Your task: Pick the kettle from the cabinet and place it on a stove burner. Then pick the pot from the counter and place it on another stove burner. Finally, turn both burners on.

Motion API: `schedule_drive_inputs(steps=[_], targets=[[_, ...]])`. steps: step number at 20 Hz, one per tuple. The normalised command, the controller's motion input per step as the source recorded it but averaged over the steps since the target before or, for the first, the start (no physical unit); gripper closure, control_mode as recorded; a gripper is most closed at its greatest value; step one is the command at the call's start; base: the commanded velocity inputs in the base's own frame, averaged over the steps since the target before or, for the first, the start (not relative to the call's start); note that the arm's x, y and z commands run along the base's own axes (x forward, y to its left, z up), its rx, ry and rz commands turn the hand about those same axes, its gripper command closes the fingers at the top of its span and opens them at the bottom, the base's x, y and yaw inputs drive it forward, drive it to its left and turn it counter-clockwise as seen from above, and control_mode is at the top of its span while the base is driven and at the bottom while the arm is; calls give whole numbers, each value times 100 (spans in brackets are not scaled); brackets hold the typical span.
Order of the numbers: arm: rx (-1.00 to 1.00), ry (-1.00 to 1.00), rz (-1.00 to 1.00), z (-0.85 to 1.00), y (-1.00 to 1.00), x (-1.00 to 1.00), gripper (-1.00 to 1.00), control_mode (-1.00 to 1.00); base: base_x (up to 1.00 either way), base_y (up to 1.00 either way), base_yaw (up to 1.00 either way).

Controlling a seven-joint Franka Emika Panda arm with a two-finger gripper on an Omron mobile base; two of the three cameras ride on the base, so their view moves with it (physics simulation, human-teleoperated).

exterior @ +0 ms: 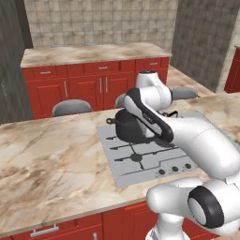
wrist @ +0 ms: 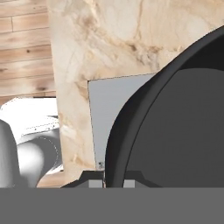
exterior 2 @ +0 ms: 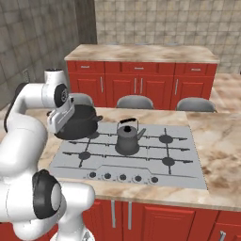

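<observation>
- The pot (exterior 2: 77, 123), squat and black, hangs over the 9 o'clock end of the grey cooktop (exterior 2: 183, 162), tilted a little, its rim pinched between the nearly closed fingers of the claw (wrist: 111, 180).
- In the hand view, the pot's dark rim and hollow fill the frame from 12 to 5 o'clock, with the fingers (wrist: 92, 179) rising at 6 o'clock on either side of the rim.
- From the left base view, the pot (exterior: 133, 129) sits at the cooktop's far 12 o'clock corner, half hidden behind the white arm (exterior: 187, 136).
- The kettle (exterior 2: 128, 139) stands upright on a burner grate near the cooktop's centre, at 3 o'clock from the pot and apart from it, its spout toward 3 o'clock.
- Free burners (exterior 2: 165, 139) lie at 3 o'clock of the kettle; a row of small knobs (exterior 2: 122, 177) lines the cooktop's near edge at 6 o'clock.
- The cooktop is set flush in a long beige marbled desk (exterior: 51, 164); wide bare stone stretches toward 9 o'clock in the left base view.
- Red cabinet fronts (exterior 2: 141, 221) run beneath the desk's near edge.
- Three grey stool backs (exterior 2: 135, 101) show just beyond the desk's far edge at 12 o'clock.
- Farther back, a second marbled desk (exterior 2: 141, 52) on red cabinets stands against a tiled wall (exterior 2: 164, 23).
- Wooden floor (wrist: 24, 48) shows past the desk's edge in the hand view.
</observation>
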Motion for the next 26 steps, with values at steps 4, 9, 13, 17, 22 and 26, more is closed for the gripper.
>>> schedule_drive_inputs(steps=[4,9,13,17,22,26], targets=[[0,1,0,-30,0,22,100,-100,0,0,0],[-1,0,0,-29,0,13,100,-100,0,0,0],[0,0,0,-16,0,16,100,-100,0,0,0],[0,0,0,-14,0,23,100,-100,0,0,0],[0,0,0,-19,0,29,100,-100,0,0,0],[0,0,-1,-19,0,32,100,-100,0,0,0]])
